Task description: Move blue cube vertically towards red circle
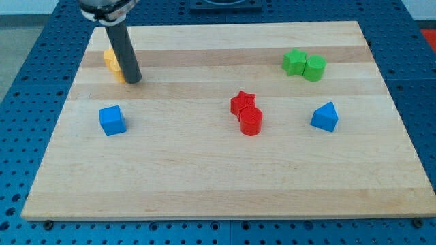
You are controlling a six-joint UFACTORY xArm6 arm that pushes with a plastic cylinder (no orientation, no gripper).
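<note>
The blue cube (112,120) sits on the wooden board at the view's left. The red circle (251,121), a short red cylinder, stands near the board's middle, touching a red star (242,102) just above it. My tip (133,80) rests on the board above and slightly right of the blue cube, apart from it. The rod partly hides a yellow block (112,60) behind it at the upper left.
A green star-like block (294,61) and a green cylinder (315,68) touch each other at the upper right. A blue triangular block (325,117) lies at the right. The wooden board (218,184) ends in a blue perforated table on all sides.
</note>
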